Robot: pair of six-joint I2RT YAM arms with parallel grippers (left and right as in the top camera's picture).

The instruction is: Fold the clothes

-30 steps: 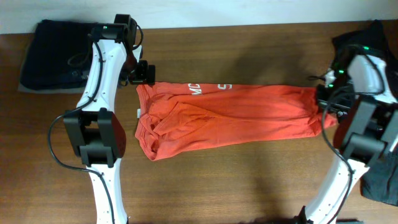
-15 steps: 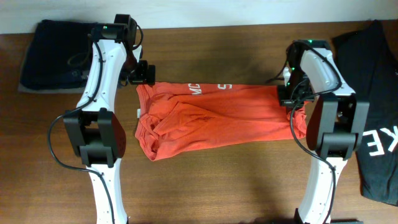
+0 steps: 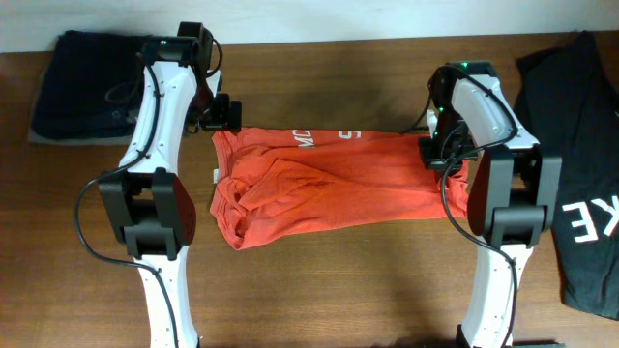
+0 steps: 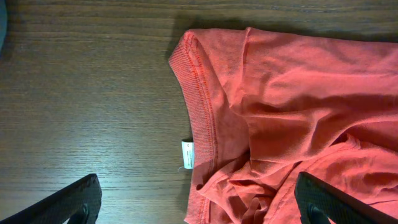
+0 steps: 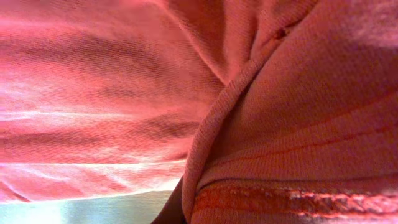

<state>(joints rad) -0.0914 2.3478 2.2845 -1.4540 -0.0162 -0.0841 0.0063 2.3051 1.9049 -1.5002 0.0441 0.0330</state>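
The red-orange T-shirt lies lengthwise on the table, collar end to the left, with white lettering along its far edge. My left gripper hovers at the collar's far corner, open, with nothing between its fingers. In the left wrist view the ribbed collar and a white label lie between the wide-spread fingertips. My right gripper is shut on the T-shirt's right end, lifted over the body. Orange fabric and a stitched hem fill the right wrist view, hiding the fingers.
A pile of dark navy folded garments sits at the far left corner. A black T-shirt with white letters lies spread at the right edge. Bare brown table runs along the near side.
My right gripper has carried the T-shirt's right end leftward over the body, shortening the garment and uncovering the black T-shirt. The left arm has not moved.
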